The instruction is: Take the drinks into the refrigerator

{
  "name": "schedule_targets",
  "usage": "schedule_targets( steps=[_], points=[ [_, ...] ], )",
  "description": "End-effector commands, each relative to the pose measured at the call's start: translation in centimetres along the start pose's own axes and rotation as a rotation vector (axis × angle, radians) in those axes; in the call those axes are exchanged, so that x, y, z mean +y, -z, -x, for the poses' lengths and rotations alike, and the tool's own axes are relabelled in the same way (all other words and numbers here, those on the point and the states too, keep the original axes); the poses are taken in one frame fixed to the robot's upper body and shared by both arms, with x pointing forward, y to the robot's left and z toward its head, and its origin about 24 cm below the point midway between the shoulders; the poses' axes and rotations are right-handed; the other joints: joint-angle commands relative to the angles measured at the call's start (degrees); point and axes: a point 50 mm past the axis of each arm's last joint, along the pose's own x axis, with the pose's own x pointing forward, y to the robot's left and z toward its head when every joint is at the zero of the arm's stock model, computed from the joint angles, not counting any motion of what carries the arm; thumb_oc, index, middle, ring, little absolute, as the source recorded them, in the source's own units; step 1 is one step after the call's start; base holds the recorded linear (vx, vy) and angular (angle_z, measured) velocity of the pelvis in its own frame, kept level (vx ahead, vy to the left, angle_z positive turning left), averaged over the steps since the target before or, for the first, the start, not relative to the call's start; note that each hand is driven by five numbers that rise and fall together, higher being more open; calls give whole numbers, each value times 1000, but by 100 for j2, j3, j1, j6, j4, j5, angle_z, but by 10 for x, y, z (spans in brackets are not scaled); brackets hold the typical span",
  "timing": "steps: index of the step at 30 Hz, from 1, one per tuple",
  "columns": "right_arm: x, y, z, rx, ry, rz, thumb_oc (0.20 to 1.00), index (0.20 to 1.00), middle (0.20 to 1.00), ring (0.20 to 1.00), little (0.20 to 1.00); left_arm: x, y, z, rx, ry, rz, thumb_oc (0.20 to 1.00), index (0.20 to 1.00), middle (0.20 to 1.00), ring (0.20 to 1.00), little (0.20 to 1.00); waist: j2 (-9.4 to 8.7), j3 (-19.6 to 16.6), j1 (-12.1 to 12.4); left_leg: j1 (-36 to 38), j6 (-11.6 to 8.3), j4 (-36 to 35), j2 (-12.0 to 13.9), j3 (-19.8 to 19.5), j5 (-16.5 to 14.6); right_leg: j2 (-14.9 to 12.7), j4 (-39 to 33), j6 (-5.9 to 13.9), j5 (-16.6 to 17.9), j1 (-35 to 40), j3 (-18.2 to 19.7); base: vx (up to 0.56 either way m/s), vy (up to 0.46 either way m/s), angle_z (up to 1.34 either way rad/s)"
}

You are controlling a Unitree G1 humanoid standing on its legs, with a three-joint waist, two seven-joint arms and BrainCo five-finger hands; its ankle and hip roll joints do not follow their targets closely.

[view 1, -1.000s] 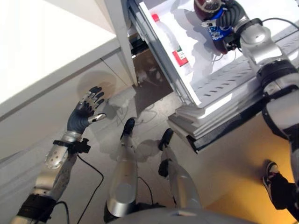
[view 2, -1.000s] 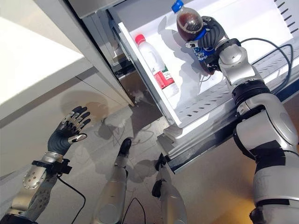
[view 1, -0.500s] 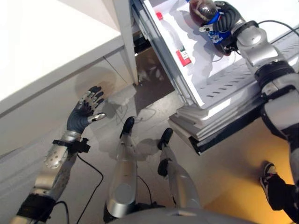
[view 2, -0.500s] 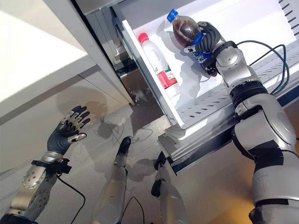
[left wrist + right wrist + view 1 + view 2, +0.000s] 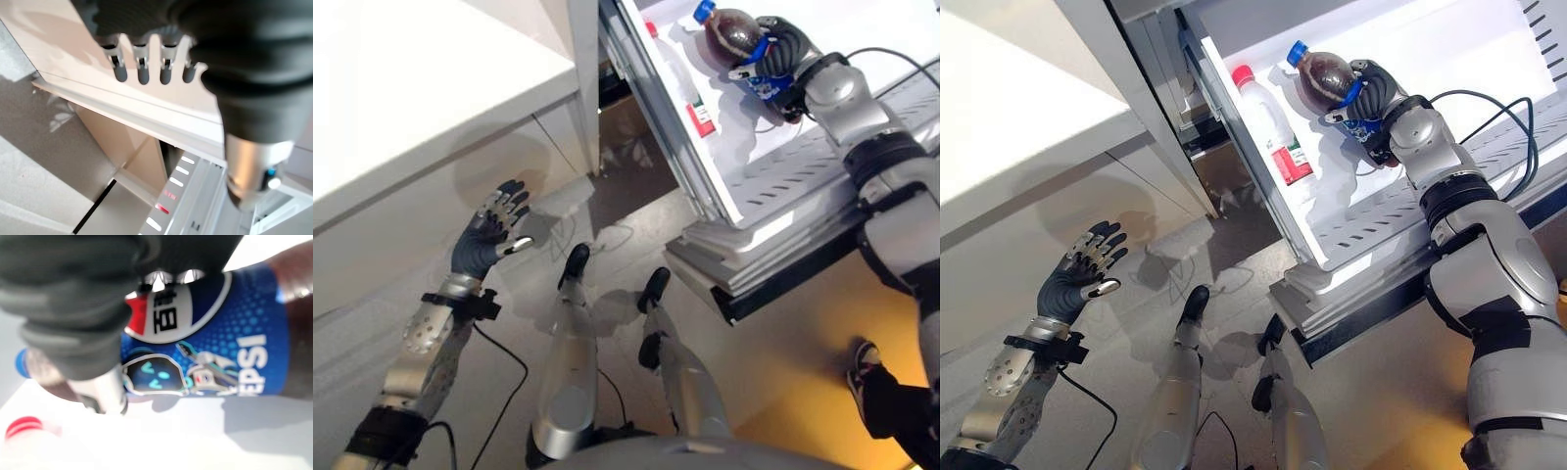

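Left eye view first: the right hand (image 5: 783,54) is gripping a dark cola bottle (image 5: 736,29) with a blue cap, fingers curled round its labelled middle, and it is holding that bottle inside the open refrigerator (image 5: 822,162), above the white shelf. 1 drink is already in there: a clear water bottle (image 5: 680,83) with a red cap is lying on the same shelf, nearer its left side wall than the cola. The left hand (image 5: 487,235) is hanging well away from the refrigerator, above the floor, fingers spread wide and holding nothing.

Right eye view now: same story, and the gap is reading more clearly. The cola's cap is pointing toward the water bottle and sitting near it, but whether the 2 are touching I cannot tell.

Left wrist view: the straight fingers (image 5: 142,66) are fanning out in a row, empty, with the refrigerator's cabinet edge beyond them.

Right wrist view: the thumb and fingers are wrapping the blue label, the white shelf is just past the bottle, and the red cap (image 5: 22,428) of the water bottle is peeking in close by.

My read: this is the placing step, with the carry looking nearly done. The next move is calling for lowering the cola onto the shelf beside the water bottle without knocking it, then opening the fingers once the bottle is resting.
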Motion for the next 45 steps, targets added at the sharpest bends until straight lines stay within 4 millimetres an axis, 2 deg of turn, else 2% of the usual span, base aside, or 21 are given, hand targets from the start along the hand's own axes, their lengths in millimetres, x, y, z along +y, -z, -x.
schedule_targets(
  steps=[1, 2, 3, 4, 5, 27, 32, 38, 40, 45],
  points=[
    [35, -10, -7, -30, -58, -53, 200, 200, 200, 200, 200, -6, -39, -3, -142, 83, -95, 1000, 1000, 1000, 1000, 1000, -42, 322, 176, 225, 634, -568, -404, -28, 146, -41, 668, 377, -697, 167, -162, 0, 0, 0],
    [35, -11, -7, -31, -58, -57, 200, 200, 200, 200, 200, -6, -39, -3, -141, 84, -93, 1000, 1000, 1000, 1000, 1000, -40, 322, 169, 228, 635, -577, -404, -33, 152, -37, 671, 373, -696, 166, -158, 0, 0, 0],
    [36, -10, -7, -26, -59, -64, 504, 504, 504, 504, 504, -6, -39, -3, -138, 83, -96, 1000, 1000, 1000, 1000, 1000, -34, 322, 163, 234, 638, -582, -400, -31, 158, -37, 686, 370, -703, 157, -165, 0, 0, 0],
    [36, -10, -7, -26, -59, -64, 592, 592, 592, 592, 592, -6, -39, -3, -138, 83, -96, 1000, 1000, 1000, 1000, 1000, -34, 322, 163, 234, 638, -582, -400, -31, 158, -37, 686, 370, -703, 157, -165, 0, 0, 0],
    [38, -10, -7, -21, -69, -60, 1000, 1000, 1000, 1000, 1000, -6, -38, -3, -133, 82, -102, 1000, 1000, 1000, 1000, 1000, -36, 322, 156, 233, 642, -582, -404, -32, 160, -28, 694, 366, -699, 143, -152, 0, 0, 0],
    [37, -24, -9, -71, -49, -109, 1000, 1000, 1000, 1000, 1000, -4, -43, -6, -140, 95, -117, 1000, 1000, 1000, 1000, 1000, -52, 322, 211, 337, 649, -532, -426, -48, 181, -68, 822, 353, -735, 226, -186, -3, 0, 0],
    [33, -36, -7, -151, -53, -147, 1000, 1000, 1000, 1000, 1000, -3, -48, -9, -157, 102, -128, 1000, 1000, 1000, 1000, 1000, -56, 322, 222, 490, 646, -420, -453, -42, 133, -98, 845, 345, -751, 413, -177, -21, -3, 3],
    [16, -43, 2, -240, -65, -106, 1000, 1000, 1000, 1000, 1000, 0, -51, -13, -163, 118, -147, 1000, 1000, 1000, 1000, 1000, -96, 322, 213, 750, 654, -270, -503, -19, 70, -151, 864, 339, -782, 773, -161, -24, -8, 1],
    [2, -52, 11, -306, -88, -40, 1000, 1000, 1000, 1000, 1000, 2, -53, -15, -162, 126, -154, 1000, 1000, 1000, 1000, 1000, -122, 310, 184, 1008, 655, -155, -529, 26, -13, -182, 866, 330, -818, 1049, -111, 0, 0, 0],
    [-19, -67, 30, -417, -118, 16, 1000, 1000, 1000, 1000, 1000, 5, -51, -12, -148, 136, -150, 1000, 1000, 1000, 1000, 1000, -206, -62, -24, 1250, 655, 70, -539, 151, -217, -165, 823, 306, -832, 1312, 56, 23, 4, -5]
  ],
)
